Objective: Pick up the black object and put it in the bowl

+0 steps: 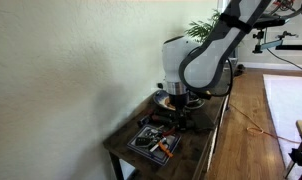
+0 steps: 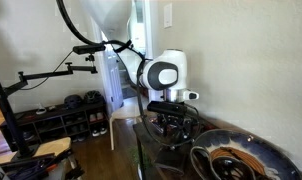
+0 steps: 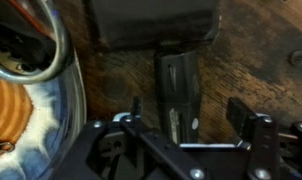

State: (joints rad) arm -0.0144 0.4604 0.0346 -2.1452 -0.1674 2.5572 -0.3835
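Note:
The black object (image 3: 178,92) is a long, flat, remote-like bar lying on the wooden table (image 3: 251,60). In the wrist view my gripper (image 3: 187,114) is open and straddles the bar's near end, one finger on each side with a gap to each. The bowl (image 3: 69,112), with a grey-blue rim and an orange inside, lies just left of the gripper. In both exterior views the gripper (image 1: 177,104) (image 2: 171,126) is low over the table, and the black object is hidden beneath it.
A dark ring-shaped thing (image 3: 31,40) sits inside the bowl. A dark box (image 3: 151,20) stands just past the black object. A tray of small things (image 1: 156,142) lies on the table's near end. A large round dish (image 2: 231,162) fills the foreground. A plant (image 1: 204,26) stands behind the arm.

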